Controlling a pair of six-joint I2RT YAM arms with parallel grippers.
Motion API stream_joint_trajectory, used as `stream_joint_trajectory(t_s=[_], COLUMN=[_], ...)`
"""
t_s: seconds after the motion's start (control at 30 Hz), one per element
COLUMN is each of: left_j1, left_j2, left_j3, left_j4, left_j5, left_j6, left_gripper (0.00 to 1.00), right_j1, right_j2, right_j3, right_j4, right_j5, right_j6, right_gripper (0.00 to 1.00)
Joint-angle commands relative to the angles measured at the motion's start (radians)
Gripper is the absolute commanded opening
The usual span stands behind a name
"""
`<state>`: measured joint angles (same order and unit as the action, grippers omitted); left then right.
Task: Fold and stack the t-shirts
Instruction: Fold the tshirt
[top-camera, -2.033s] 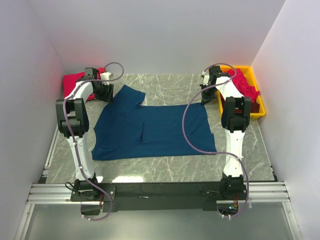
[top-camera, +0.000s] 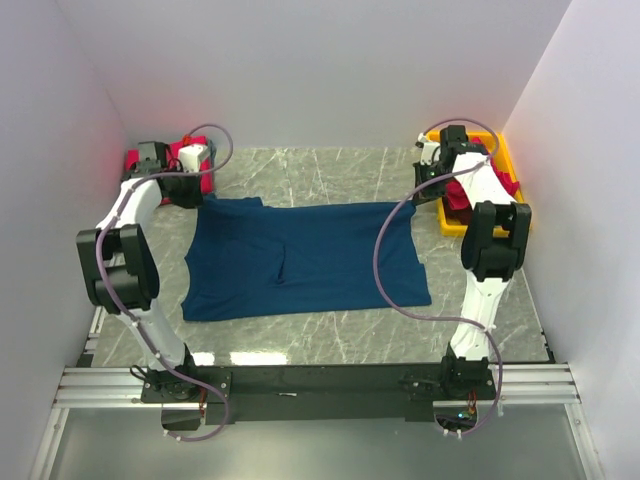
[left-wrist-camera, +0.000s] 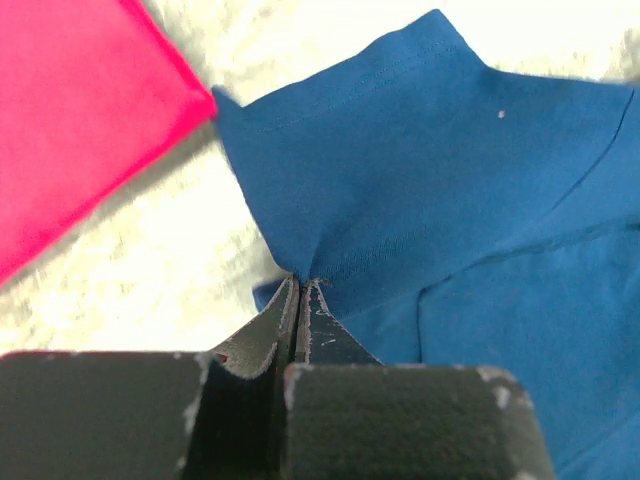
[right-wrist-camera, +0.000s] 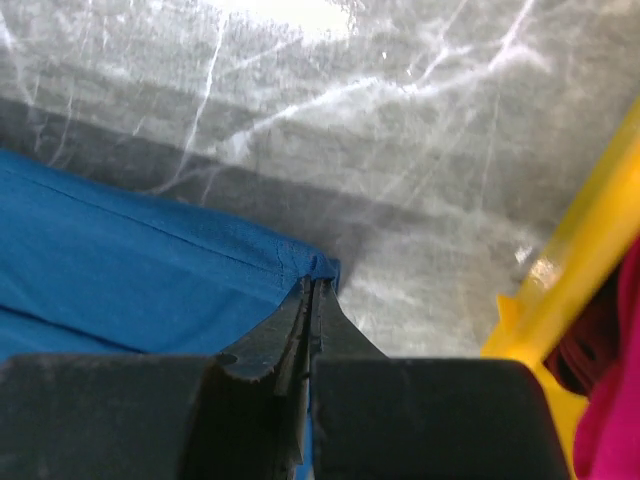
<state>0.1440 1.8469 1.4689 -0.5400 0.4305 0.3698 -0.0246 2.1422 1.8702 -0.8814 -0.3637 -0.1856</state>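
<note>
A navy blue t-shirt (top-camera: 305, 255) lies spread flat in the middle of the marble table, its far edge pulled taut between the two grippers. My left gripper (top-camera: 203, 196) is shut on the shirt's far left corner, and the left wrist view shows the jaws (left-wrist-camera: 302, 283) pinching a fold of blue cloth (left-wrist-camera: 420, 180). My right gripper (top-camera: 419, 200) is shut on the far right corner, where its tips (right-wrist-camera: 312, 285) clamp the hem of the blue cloth (right-wrist-camera: 130, 270). A red-pink t-shirt (top-camera: 133, 160) lies folded at the back left (left-wrist-camera: 80, 110).
A yellow bin (top-camera: 456, 226) stands at the back right, holding red-pink t-shirts (top-camera: 462, 194) and, in the right wrist view, a dark maroon one (right-wrist-camera: 582, 350); its rim (right-wrist-camera: 580, 270) is close beside my right gripper. White walls enclose the table on three sides.
Both arms have moved back and outward, pulling the navy shirt's far edge into a straight line. The left sleeve, earlier bunched toward the back, is now pulled into that edge.
</note>
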Motion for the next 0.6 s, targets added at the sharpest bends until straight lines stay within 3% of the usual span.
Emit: stream_joint_trajectory(t_s=[0.0, 0.57], left_j1=[0.023, 0.031], left_j2=[-0.09, -0.325], left_j3=[-0.045, -0.28], left_j4=[-0.001, -0.06], left_j5=[0.04, 0.05], left_j6=[0.066, 0.175], left_gripper=[0.0, 0.0], right_j1=[-0.015, -0.028], right_j2=[-0.085, -0.277], right_j3=[-0.037, -0.298], right_j4=[0.024, 0.055], right_j5=[-0.012, -0.017], right_j6=[-0.031, -0.077], right_gripper=[0.0, 0.0])
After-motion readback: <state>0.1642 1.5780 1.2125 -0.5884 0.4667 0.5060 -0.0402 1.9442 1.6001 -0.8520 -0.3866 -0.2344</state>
